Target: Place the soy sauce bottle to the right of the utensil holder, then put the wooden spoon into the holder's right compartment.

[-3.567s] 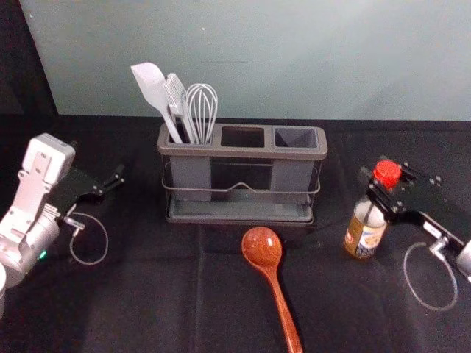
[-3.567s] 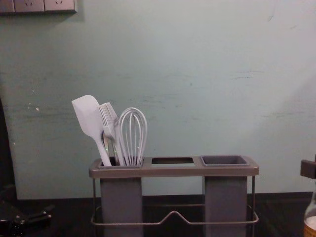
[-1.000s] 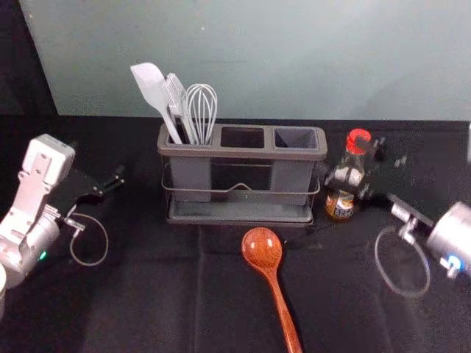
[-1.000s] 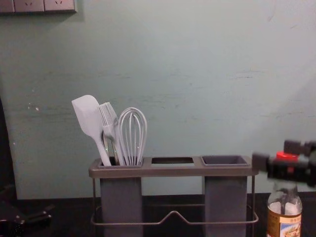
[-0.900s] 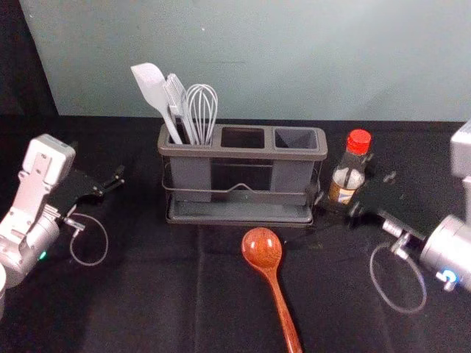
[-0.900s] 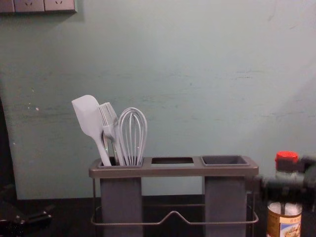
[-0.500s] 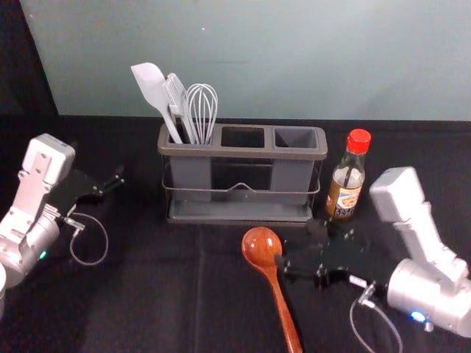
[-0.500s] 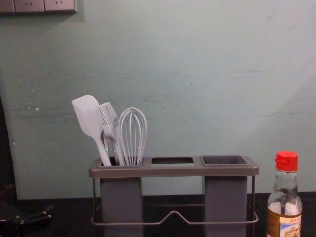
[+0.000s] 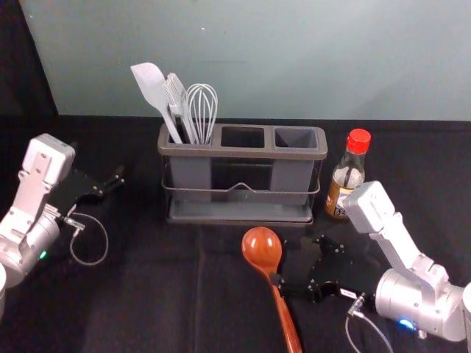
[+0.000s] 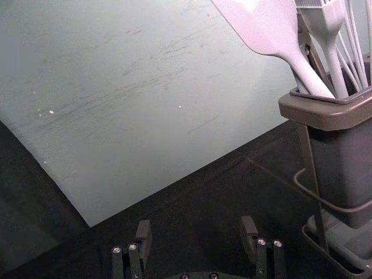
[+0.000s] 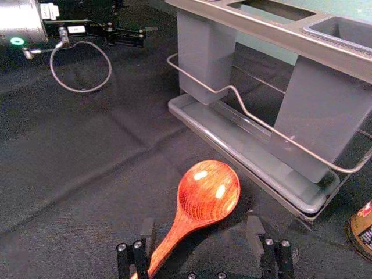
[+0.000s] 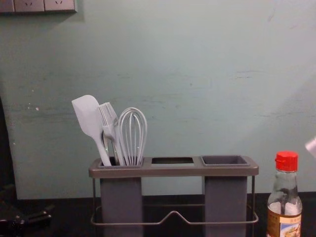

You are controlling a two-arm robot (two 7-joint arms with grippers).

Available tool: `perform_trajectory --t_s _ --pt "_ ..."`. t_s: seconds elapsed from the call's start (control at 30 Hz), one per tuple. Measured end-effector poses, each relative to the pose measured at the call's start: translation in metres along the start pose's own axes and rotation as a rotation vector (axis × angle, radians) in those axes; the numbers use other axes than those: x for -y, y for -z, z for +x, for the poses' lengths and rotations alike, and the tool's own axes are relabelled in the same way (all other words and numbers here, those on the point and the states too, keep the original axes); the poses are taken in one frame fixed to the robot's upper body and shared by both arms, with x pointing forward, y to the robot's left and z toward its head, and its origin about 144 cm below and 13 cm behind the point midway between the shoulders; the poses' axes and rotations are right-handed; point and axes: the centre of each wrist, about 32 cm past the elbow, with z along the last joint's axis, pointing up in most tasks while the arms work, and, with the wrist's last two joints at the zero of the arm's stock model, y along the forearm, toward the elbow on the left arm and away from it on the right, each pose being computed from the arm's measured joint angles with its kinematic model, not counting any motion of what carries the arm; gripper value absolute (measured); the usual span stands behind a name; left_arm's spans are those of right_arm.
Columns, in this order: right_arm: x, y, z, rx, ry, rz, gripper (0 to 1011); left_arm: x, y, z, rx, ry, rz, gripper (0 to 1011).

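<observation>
In the head view my right gripper [image 9: 299,259] is open, low beside the wooden spoon [image 9: 263,248], one fingertip by its handle. In the right wrist view that gripper [image 11: 201,229] has the spoon [image 11: 208,190] near its fingertips, its handle passing by one finger; nothing is gripped. The soy sauce bottle [image 9: 347,176] stands upright just right of the utensil holder [image 9: 243,153]; in the chest view the bottle [image 12: 284,200] shows its red cap. The holder's right compartment [image 9: 296,138] is empty. My left gripper [image 9: 103,176] is parked at the left, open in the left wrist view [image 10: 196,229].
A white spatula [image 9: 151,84], a brush [image 9: 175,95] and a whisk [image 9: 202,109] stand in the holder's left compartment. A wall rises behind the dark-covered table [image 9: 147,294]. The right forearm is just in front of the bottle.
The bottle has moved left to the holder's right side, and my right gripper has let go of it. That gripper has come down and left, beside the spoon. My left arm has stayed still.
</observation>
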Motion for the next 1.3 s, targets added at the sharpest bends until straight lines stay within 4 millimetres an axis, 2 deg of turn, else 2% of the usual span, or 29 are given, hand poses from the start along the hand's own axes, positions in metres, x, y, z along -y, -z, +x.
perform_trajectory --t_s 0.4,0.57,0.7,1.17,1.3 --pt "0.001 0.0 0.001 0.002 0.0 0.005 1003 0.0 0.0 0.0 0.0 0.0 0.0 1005" --pt "0.002 -0.007 0.008 0.015 0.005 0.003 1003 0.0 0.0 0.0 0.0 0.0 0.0 1005" --pt "-0.003 -0.019 0.006 0.009 0.006 -0.07 1002 0.0 0.0 0.0 0.0 0.0 0.0 1005" --pt "-0.013 -0.073 -0.023 -0.069 0.067 -0.255 1003 0.0 0.0 0.0 0.0 0.0 0.0 1005" --pt "-0.025 -0.085 -0.033 -0.106 0.092 -0.298 1003 0.0 0.0 0.0 0.0 0.0 0.0 1005"
